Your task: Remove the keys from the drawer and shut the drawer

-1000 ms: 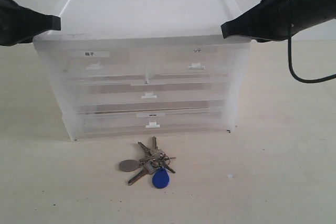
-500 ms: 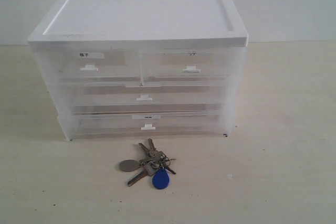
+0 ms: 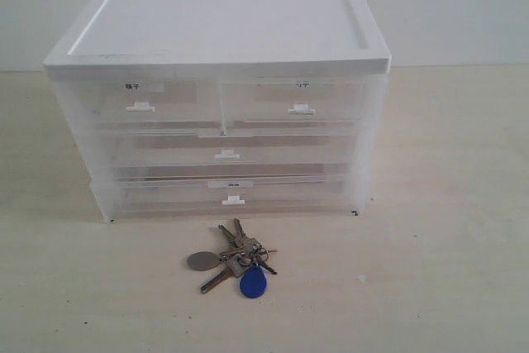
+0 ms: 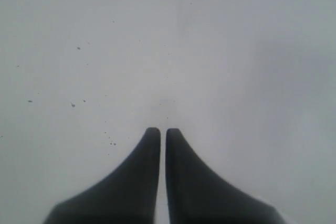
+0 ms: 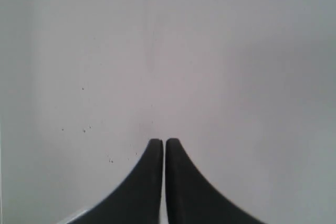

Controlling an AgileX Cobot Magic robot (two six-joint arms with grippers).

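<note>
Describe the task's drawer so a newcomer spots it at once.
Find the translucent plastic drawer cabinet with the white top. Its top row is split in two; take the right half-width drawer in the exterior view. Only tiny dark writing sits above its small white tab handle, whereas the left drawer bears a wider white label strip.

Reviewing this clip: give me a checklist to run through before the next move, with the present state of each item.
1. The keys out of the drawer: ok, they lie on the table in front of the cabinet.
2. Drawer closed: ok, its front sits flush with its neighbour.
3. Nothing in the left gripper: ok, shut and empty.
4. Nothing in the right gripper: ok, shut and empty.
5. Arms clear of the cabinet: ok, neither shows in the exterior view.
</note>
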